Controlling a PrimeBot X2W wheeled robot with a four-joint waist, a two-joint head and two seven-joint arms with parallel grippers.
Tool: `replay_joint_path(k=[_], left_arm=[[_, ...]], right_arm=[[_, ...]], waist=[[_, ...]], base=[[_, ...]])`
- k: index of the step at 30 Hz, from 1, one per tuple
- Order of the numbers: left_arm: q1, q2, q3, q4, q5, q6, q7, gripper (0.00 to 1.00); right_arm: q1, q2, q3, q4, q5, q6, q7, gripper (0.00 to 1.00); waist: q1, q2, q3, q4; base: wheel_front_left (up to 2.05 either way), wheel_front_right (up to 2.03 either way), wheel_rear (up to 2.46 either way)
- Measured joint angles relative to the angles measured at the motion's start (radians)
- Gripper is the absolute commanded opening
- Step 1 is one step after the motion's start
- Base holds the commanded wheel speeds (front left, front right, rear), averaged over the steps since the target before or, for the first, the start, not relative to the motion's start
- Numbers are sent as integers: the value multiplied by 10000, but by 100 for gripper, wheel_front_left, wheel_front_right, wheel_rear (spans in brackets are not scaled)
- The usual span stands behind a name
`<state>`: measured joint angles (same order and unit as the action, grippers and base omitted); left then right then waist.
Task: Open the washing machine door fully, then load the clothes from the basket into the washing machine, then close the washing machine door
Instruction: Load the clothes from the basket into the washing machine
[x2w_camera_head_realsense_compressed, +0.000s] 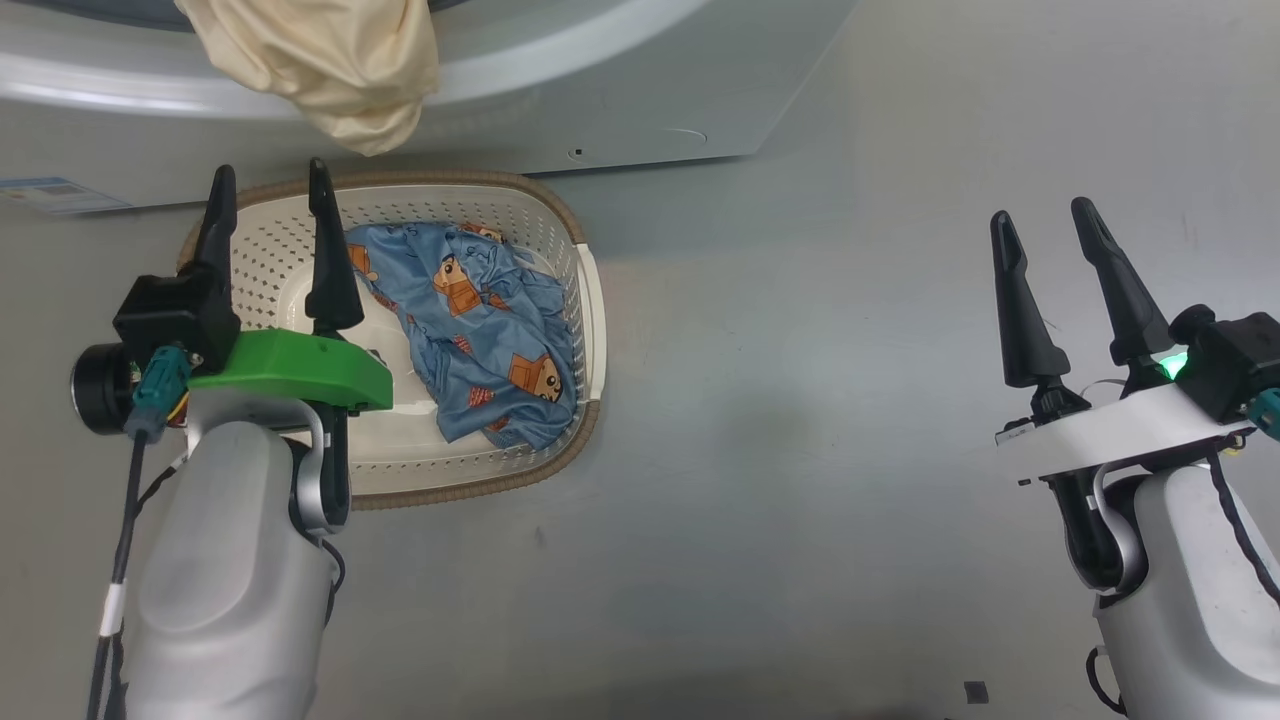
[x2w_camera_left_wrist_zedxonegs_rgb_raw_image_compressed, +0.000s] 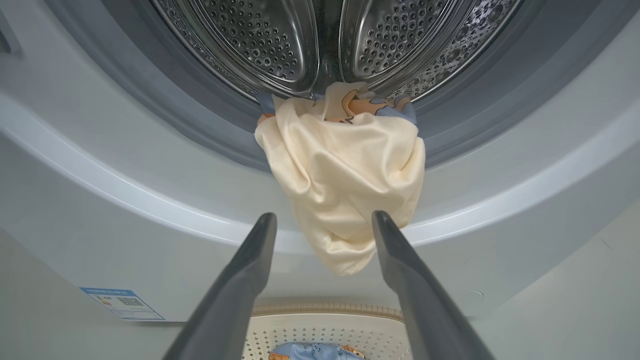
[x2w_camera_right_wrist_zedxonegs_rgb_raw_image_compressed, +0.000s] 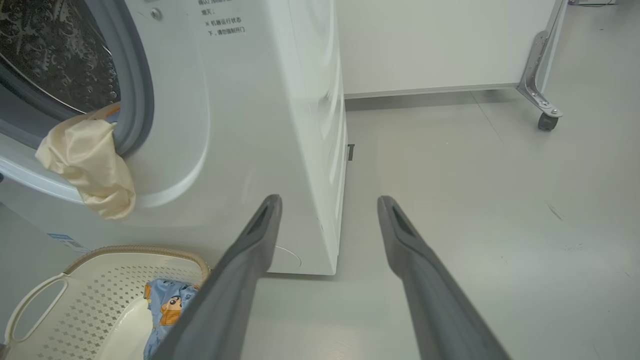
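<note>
The white washing machine (x2w_camera_right_wrist_zedxonegs_rgb_raw_image_compressed: 240, 125) stands open-mouthed; its door is out of view. A cream cloth (x2w_camera_left_wrist_zedxonegs_rgb_raw_image_compressed: 340, 175) hangs out over the grey gasket and down the front, and a bit of blue printed fabric (x2w_camera_left_wrist_zedxonegs_rgb_raw_image_compressed: 390, 107) shows behind it at the steel drum (x2w_camera_left_wrist_zedxonegs_rgb_raw_image_compressed: 260, 35). A light-blue printed garment (x2w_camera_head_realsense_compressed: 480, 330) lies in the cream basket (x2w_camera_head_realsense_compressed: 585, 300) on the floor below the opening. My left gripper (x2w_camera_head_realsense_compressed: 268, 195) hovers open over the basket's left part, pointing at the hanging cloth (x2w_camera_head_realsense_compressed: 330, 70) without touching it. My right gripper (x2w_camera_head_realsense_compressed: 1045, 225) is open and empty over bare floor, far right.
Grey floor (x2w_camera_head_realsense_compressed: 800, 450) spreads right of the basket. A blue sticker (x2w_camera_left_wrist_zedxonegs_rgb_raw_image_compressed: 122, 303) sits low on the machine's front. In the right wrist view a white wall panel and a metal frame leg with a caster (x2w_camera_right_wrist_zedxonegs_rgb_raw_image_compressed: 547, 120) stand behind the machine's right side.
</note>
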<state>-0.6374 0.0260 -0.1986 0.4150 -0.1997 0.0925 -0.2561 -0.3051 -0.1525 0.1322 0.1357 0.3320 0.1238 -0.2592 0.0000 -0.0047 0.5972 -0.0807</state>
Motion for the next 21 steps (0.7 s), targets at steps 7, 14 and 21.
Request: replay_joint_path(k=[7,14,21], left_arm=[[774,8,-42,-936,-35,94,0,100],[1602,25,-61,-1979,-35,176,0,100],[2278,36,-299,-2541,-36,205,0,100]], right_arm=[[174,-50,-90,-27,-73,0,0,100],[220,-151,-299,-54,-84,0,0,100],[360,-173,-316,-79,-155,0,0,100]], waist=[[0,0,-28,82],[0,1,-38,228],[0,0,-51,363]], base=[[0,0,0],[0,0,0],[0,0,0]])
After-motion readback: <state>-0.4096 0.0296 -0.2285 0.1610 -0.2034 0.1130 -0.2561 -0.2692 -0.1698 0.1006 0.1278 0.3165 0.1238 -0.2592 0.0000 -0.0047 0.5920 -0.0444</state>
